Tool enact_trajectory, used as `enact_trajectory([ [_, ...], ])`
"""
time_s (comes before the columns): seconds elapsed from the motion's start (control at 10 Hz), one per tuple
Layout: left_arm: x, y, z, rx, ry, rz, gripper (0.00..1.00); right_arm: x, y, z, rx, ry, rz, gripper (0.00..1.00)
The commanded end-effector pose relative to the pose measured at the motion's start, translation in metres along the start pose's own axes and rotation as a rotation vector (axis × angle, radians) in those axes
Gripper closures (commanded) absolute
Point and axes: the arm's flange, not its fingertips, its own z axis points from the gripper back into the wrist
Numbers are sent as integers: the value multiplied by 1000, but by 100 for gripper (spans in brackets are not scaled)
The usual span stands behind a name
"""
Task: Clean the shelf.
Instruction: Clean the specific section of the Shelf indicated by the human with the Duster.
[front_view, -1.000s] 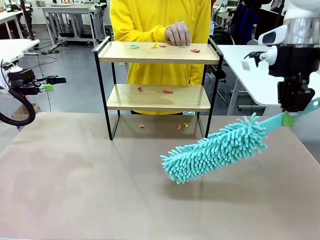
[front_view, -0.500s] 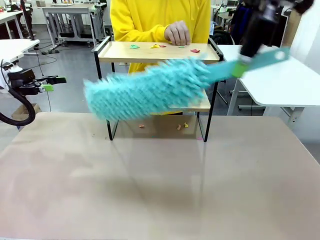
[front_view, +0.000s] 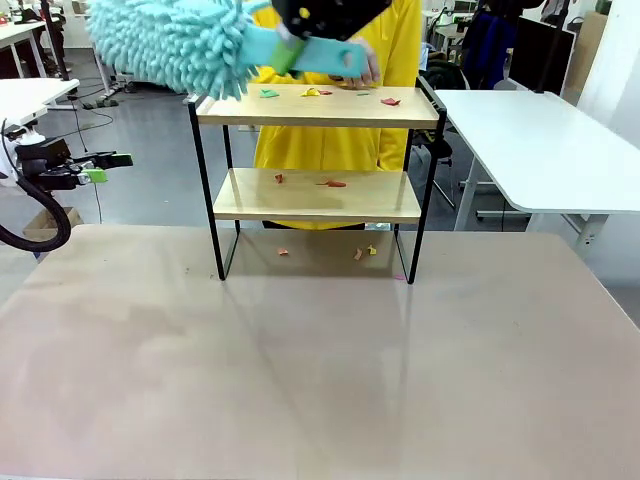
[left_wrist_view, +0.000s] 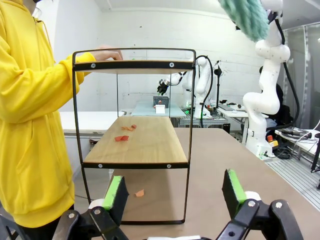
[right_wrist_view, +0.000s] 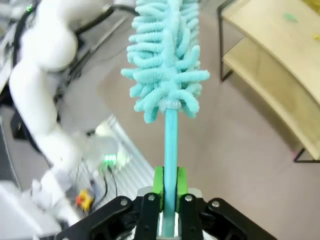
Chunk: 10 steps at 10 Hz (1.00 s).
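The shelf (front_view: 318, 106) stands at the table's far side, a black frame with two wooden boards. Small coloured scraps (front_view: 315, 92) lie on its top board, more scraps (front_view: 333, 183) on the lower board. My right gripper (front_view: 290, 50) is shut on the handle of a teal fluffy duster (front_view: 165, 40), held high over the shelf's top left corner. In the right wrist view, the gripper (right_wrist_view: 169, 180) clamps the handle and the duster head (right_wrist_view: 167, 60) points away. My left gripper (left_wrist_view: 174, 192) is open and holds nothing, facing the shelf (left_wrist_view: 135, 145) end-on from the left.
A person in a yellow top stands behind the shelf with a hand (front_view: 358, 68) on the top board. A few scraps (front_view: 360, 253) lie on the brown table under the shelf. A white table (front_view: 540, 140) stands at the right.
My right arm has swung the duster up from low over the table's right side, across to the left, to above the shelf's top left corner. The left arm has stayed still.
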Motion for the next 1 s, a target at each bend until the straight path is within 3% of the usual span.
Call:
enact_trajectory([
  [0.0, 1, -2, 0, -6, 8, -16, 0, 22, -8, -24, -96, -14, -129, 87],
  [0.1, 1, -2, 0, -6, 8, -16, 0, 31, -13, -29, -25, 45, -173, 87],
  [0.2, 1, -2, 0, -6, 8, -16, 0, 9, -2, -14, -41, -27, -58, 87],
  [0.7, 1, -2, 0, -6, 8, -16, 0, 12, 3, -19, -44, -21, -84, 87],
  [0.9, 1, -2, 0, -6, 8, -16, 0, 56, 34, -32, -228, -75, -271, 87],
])
